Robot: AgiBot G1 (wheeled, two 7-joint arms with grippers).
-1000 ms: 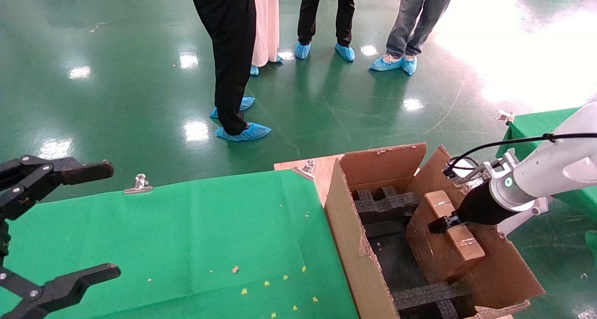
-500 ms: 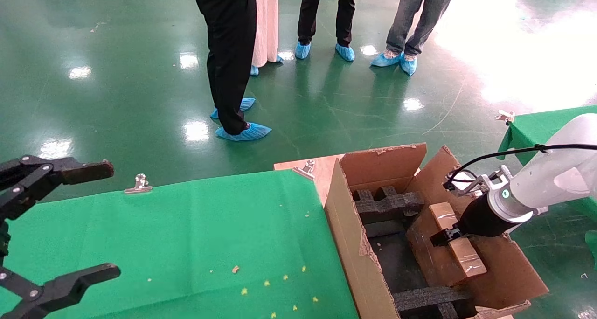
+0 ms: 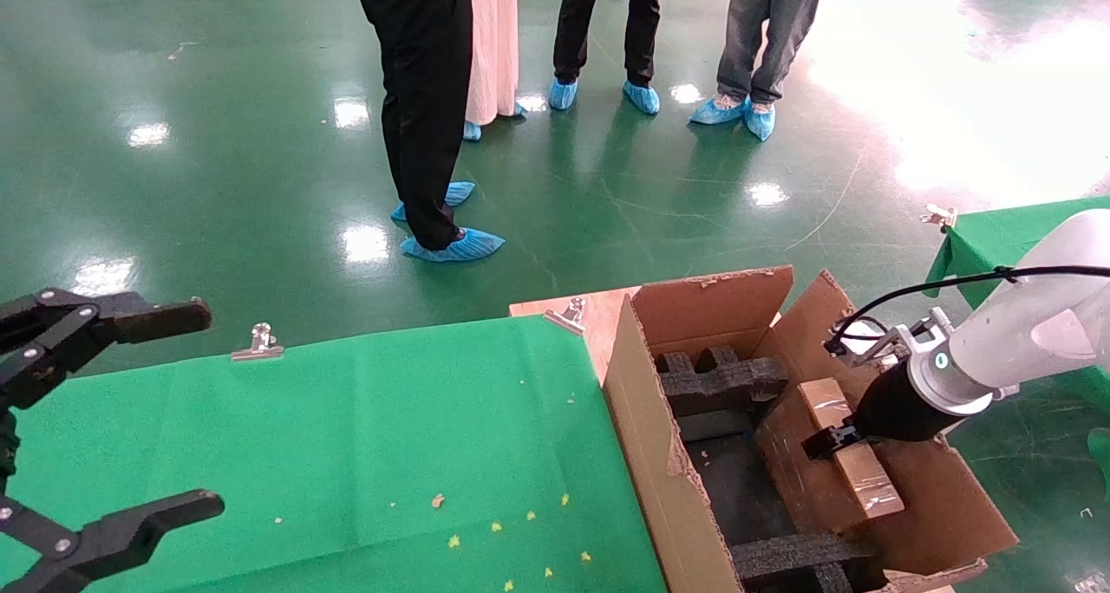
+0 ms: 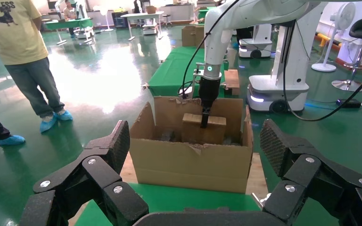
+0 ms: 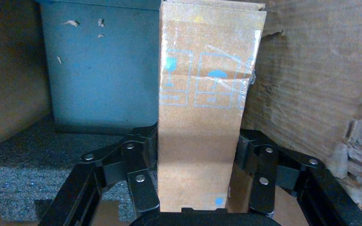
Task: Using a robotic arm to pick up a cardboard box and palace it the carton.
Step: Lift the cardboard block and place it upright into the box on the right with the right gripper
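The small brown cardboard box point(image 3: 802, 476) stands on edge inside the large carton point(image 3: 642, 420), against its right wall, beside the black foam blocks point(image 3: 720, 381). My right gripper point(image 3: 825, 441), on the white arm, is shut on the box's narrow taped top. In the right wrist view its fingers point(image 5: 143, 155) press both sides of the box point(image 5: 200, 94). The left wrist view shows the carton point(image 4: 188, 162) with the box point(image 4: 193, 132) in it. My left gripper point(image 3: 186, 411) is open and empty, parked at the far left above the green table.
A green cloth table point(image 3: 347, 437) with metal clips point(image 3: 258, 342) and small yellow crumbs lies left of the carton. Several people in blue shoe covers point(image 3: 451, 246) stand on the green floor beyond. Another green table point(image 3: 997, 233) is at the right.
My right gripper has lowered the cardboard box a little deeper into the carton. The left arm has not moved.
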